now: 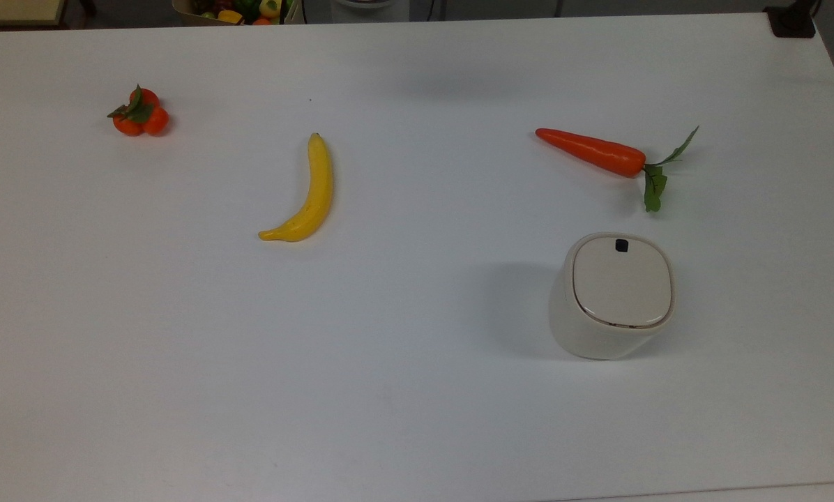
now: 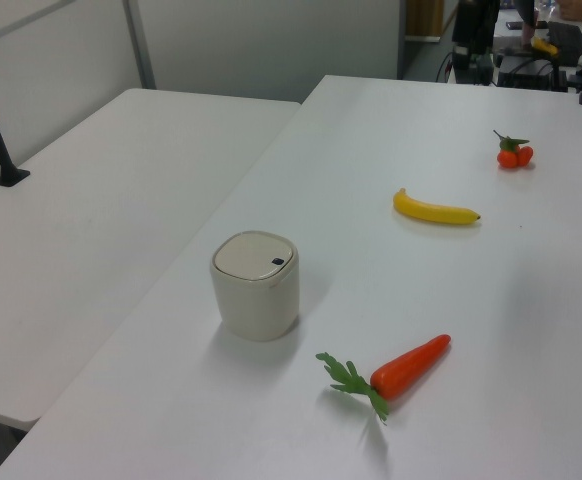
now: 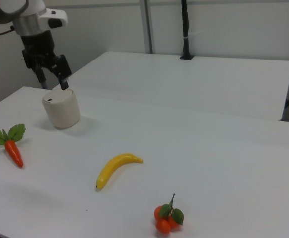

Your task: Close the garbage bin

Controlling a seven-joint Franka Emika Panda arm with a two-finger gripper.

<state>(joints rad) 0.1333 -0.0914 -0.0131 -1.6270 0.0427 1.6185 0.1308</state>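
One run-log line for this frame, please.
garbage bin: upright, lid shut | gripper: open, empty, not touching it | banana, carrot, oranges: on table

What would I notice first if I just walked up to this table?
Probably the bright orange carrot with green leaves and the curved yellow banana lying on the white table. Then the small cream-white garbage bin, lid down, below the carrot in the top view.
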